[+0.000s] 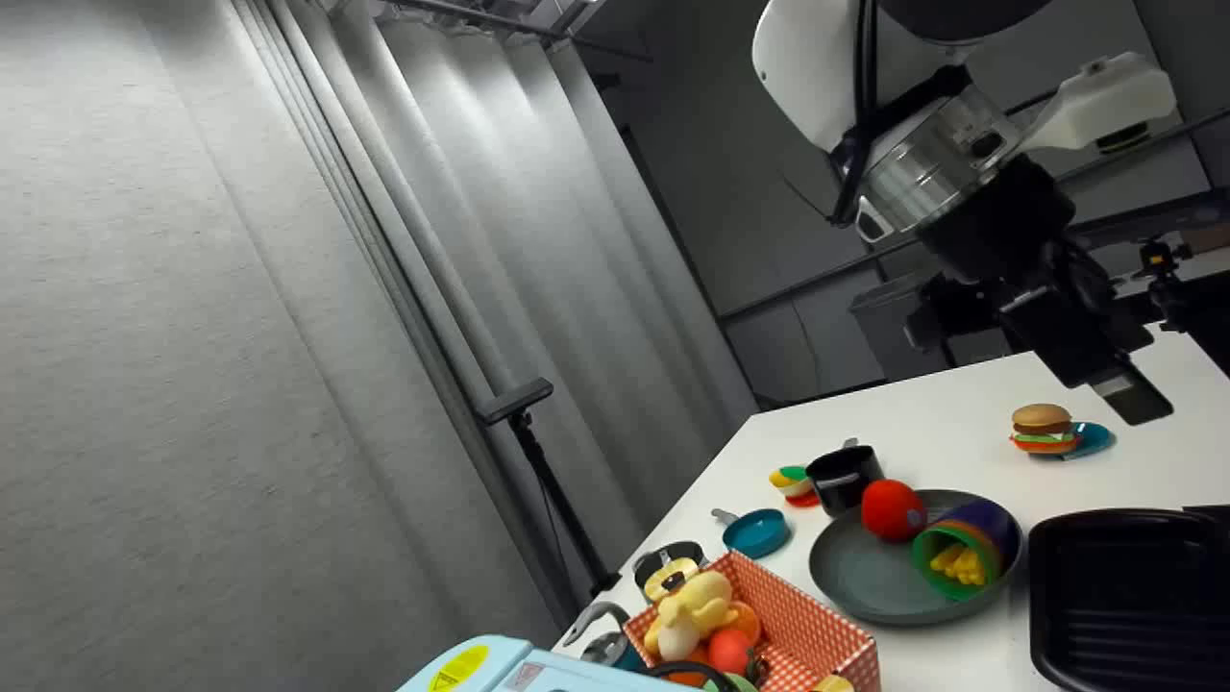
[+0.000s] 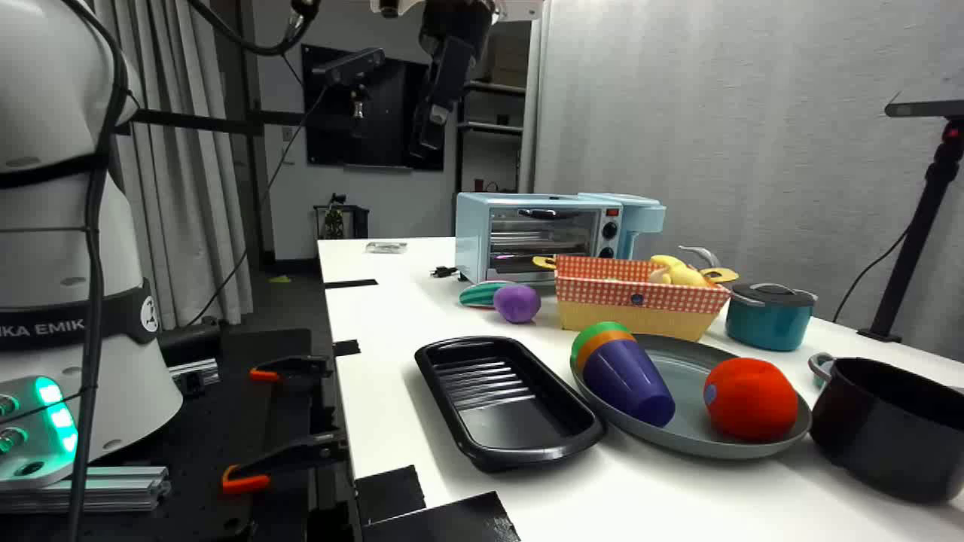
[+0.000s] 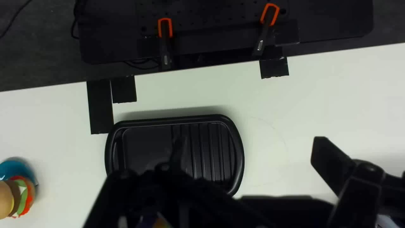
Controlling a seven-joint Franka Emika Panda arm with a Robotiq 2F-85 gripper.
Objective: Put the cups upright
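Note:
A nested stack of plastic cups with green, orange and purple layers (image 1: 971, 550) lies on its side on the dark round plate (image 1: 855, 577). Yellow pieces sit in the green cup's mouth. The stack (image 2: 629, 376) also shows in an exterior view, with the purple cup outermost. Only a purple and orange patch of it (image 3: 158, 223) shows in the wrist view, mostly hidden by the gripper. A separate red cup cannot be made out. My gripper (image 3: 250, 147) is open and empty, high above the table. It shows in both exterior views (image 1: 1038, 360) (image 2: 429, 128).
A red round toy (image 2: 751, 399) shares the plate. A black tray (image 2: 497, 406) lies beside it. A black pot (image 1: 846, 478), a small green-yellow and red thing (image 1: 796, 485), a toy burger (image 1: 1044, 430), a checked basket (image 2: 640, 305) and a blue toy oven (image 2: 542, 237) stand around.

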